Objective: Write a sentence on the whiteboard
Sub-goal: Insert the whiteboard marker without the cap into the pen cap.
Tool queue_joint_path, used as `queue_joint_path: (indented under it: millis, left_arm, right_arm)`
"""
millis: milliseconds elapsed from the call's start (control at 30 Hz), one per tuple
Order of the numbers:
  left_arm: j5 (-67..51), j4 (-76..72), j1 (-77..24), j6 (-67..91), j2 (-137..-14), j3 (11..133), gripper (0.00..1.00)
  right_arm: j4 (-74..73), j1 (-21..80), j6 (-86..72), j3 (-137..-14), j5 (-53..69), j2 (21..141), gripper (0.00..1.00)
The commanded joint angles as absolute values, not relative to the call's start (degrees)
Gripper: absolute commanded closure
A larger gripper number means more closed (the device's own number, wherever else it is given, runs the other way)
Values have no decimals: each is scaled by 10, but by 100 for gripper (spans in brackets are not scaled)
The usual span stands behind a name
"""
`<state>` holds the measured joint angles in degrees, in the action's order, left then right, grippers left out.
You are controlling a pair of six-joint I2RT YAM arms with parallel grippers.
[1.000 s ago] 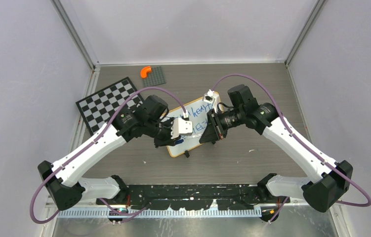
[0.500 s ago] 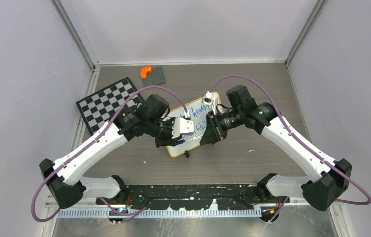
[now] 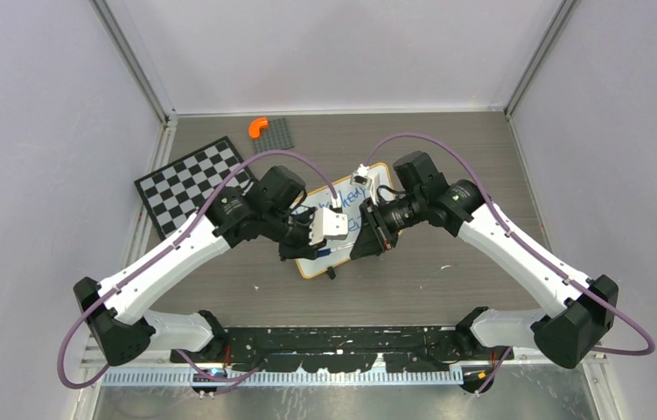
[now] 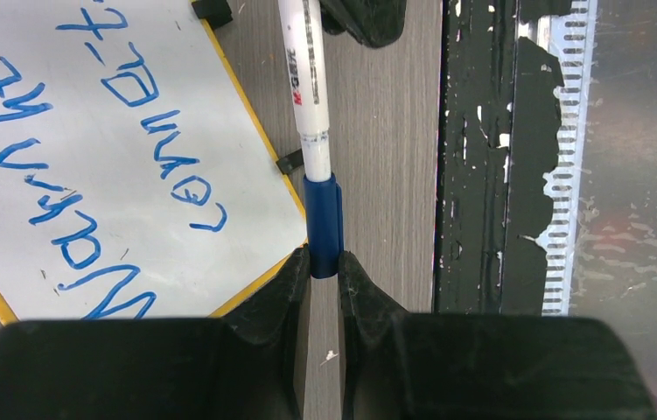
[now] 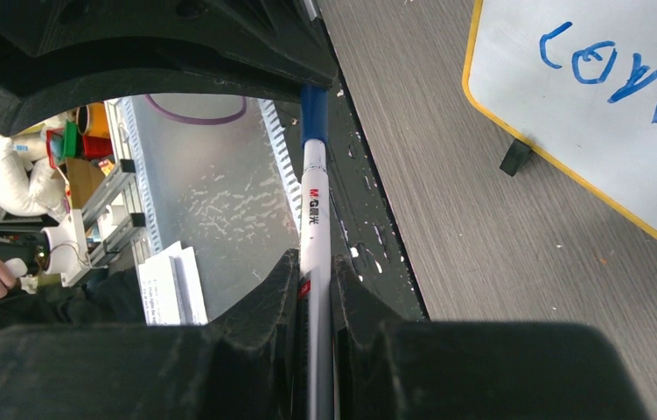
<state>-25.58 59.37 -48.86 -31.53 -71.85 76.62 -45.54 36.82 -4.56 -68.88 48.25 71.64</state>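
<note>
The whiteboard [image 3: 348, 203] lies tilted mid-table with its yellow rim and black feet, and also fills the upper left of the left wrist view [image 4: 259, 188]. The blue sentence [image 4: 97, 175] runs across it in two lines; part of it shows in the right wrist view [image 5: 613, 74]. A white marker [image 4: 303, 79] hangs over the board's near corner, level between both grippers. My left gripper [image 4: 325, 262] is shut on its blue cap [image 4: 323, 219]. My right gripper [image 5: 314, 262] is shut on the white barrel [image 5: 312, 210]. Cap and barrel are joined.
A black-and-white checkered board [image 3: 193, 184] lies at the back left. A grey studded plate [image 3: 279, 133] with an orange curved piece [image 3: 258, 127] sits at the far edge. A black rail [image 3: 342, 337] runs along the near table edge.
Both grippers, still holding the marker between them, have barely moved over the board's near corner. The board has not moved.
</note>
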Motion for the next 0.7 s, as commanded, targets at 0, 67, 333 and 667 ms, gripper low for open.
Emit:
queue_joint_path:
  millis: [0, 67, 333, 667]
  left_arm:
    - [-282, 577, -495, -298, -724, 803, 100]
    - [-285, 578, -499, -291, -730, 810, 100]
    - [-317, 549, -501, -239, -755, 851, 100]
    - [-343, 535, -501, -208, -779, 926, 100]
  right_arm:
    - [-453, 378, -36, -714, 472, 722, 100]
    - [-452, 379, -37, -717, 470, 726, 100]
    - [-439, 385, -48, -719, 485, 736, 100]
    - [-437, 392, -50, -710, 490, 737, 100]
